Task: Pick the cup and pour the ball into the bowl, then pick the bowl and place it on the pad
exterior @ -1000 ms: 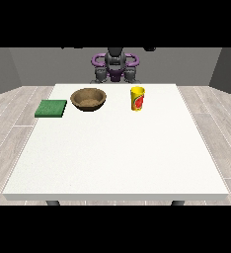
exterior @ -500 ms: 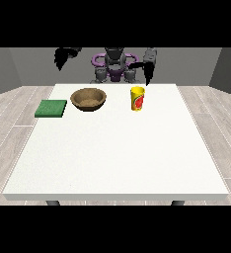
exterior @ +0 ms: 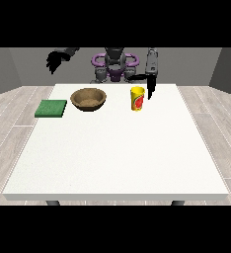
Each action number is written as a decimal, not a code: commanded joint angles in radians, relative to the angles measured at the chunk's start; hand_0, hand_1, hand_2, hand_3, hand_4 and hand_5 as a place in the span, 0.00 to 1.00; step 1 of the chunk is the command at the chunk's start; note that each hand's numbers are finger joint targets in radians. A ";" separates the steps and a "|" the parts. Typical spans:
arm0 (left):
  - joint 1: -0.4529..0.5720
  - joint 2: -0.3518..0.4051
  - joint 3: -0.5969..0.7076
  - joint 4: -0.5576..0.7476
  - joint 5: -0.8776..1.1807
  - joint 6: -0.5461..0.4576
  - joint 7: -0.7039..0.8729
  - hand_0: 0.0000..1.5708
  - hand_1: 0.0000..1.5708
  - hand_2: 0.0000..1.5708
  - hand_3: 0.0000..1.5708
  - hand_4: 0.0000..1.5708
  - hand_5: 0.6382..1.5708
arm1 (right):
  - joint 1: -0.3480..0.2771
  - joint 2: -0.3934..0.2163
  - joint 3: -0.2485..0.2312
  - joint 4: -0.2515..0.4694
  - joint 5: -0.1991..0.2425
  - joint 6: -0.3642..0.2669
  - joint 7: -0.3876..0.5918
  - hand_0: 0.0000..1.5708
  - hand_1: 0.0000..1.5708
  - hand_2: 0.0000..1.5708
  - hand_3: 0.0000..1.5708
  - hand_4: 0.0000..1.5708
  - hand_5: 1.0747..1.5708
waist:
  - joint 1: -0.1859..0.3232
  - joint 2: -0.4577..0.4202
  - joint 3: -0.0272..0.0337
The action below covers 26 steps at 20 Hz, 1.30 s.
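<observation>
White worktop [exterior: 117, 148]: cup [exterior: 137, 99] untouched, bowl [exterior: 89, 99] beside, pad [exterior: 51, 108] beyond. Reach step; robot hand at view's right [exterior: 150, 85] straight-fingered just beside cup, must close round it.

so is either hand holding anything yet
Nothing is held. The hand at the view's right hangs beside the cup; the other hand is raised off the table.

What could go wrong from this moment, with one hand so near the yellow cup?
1. The hand at the view's right hangs close beside the yellow cup with a red mark; a sideways touch may tip it before any grasp.
2. The brown wooden bowl stands apart from the cup, so a pour begun too early may miss it.
3. The green square pad lies at the white table edge; the bowl may overhang there.
</observation>
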 commanded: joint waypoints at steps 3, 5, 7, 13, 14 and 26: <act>-0.097 -0.005 0.025 0.185 0.001 -0.026 -0.091 0.00 0.00 0.00 0.00 0.11 0.84 | -0.073 -0.031 -0.051 0.119 -0.021 0.019 -0.043 0.00 0.00 0.00 0.00 0.42 0.98 | 0.018 0.023 0.0000; -0.057 -0.014 0.041 0.283 -0.003 -0.025 -0.187 0.00 0.00 0.00 0.00 0.13 0.84 | -0.002 -0.048 -0.046 0.092 -0.027 0.058 -0.019 0.00 0.00 0.00 0.00 0.43 0.98 | -0.003 -0.021 -0.0001; -0.127 -0.021 0.051 0.324 0.000 -0.012 -0.173 0.00 0.00 0.00 0.00 0.12 0.84 | -0.066 -0.077 -0.090 0.153 -0.049 0.056 -0.028 0.00 0.00 0.00 0.00 0.43 0.99 | 0.002 -0.006 0.0000; -0.192 -0.020 0.109 0.486 -0.018 0.082 -0.284 0.44 0.44 0.41 0.00 0.64 0.98 | -0.084 -0.094 -0.086 0.095 -0.079 0.088 -0.017 0.00 0.00 0.00 0.00 0.43 1.00 | -0.063 0.057 -0.0004; -0.139 0.017 0.090 0.488 -0.046 0.053 -0.343 0.59 0.59 0.84 0.88 0.79 0.97 | -0.067 -0.105 -0.104 0.104 -0.096 0.108 -0.030 0.00 0.00 0.00 0.00 0.42 1.00 | -0.051 0.046 -0.0003; -0.253 -0.053 -0.038 0.517 -0.245 0.356 -0.118 0.81 0.81 1.00 1.00 0.89 0.85 | -0.100 -0.212 -0.195 0.257 -0.162 0.144 0.064 0.00 0.00 0.00 0.19 0.40 0.99 | -0.003 -0.118 0.0021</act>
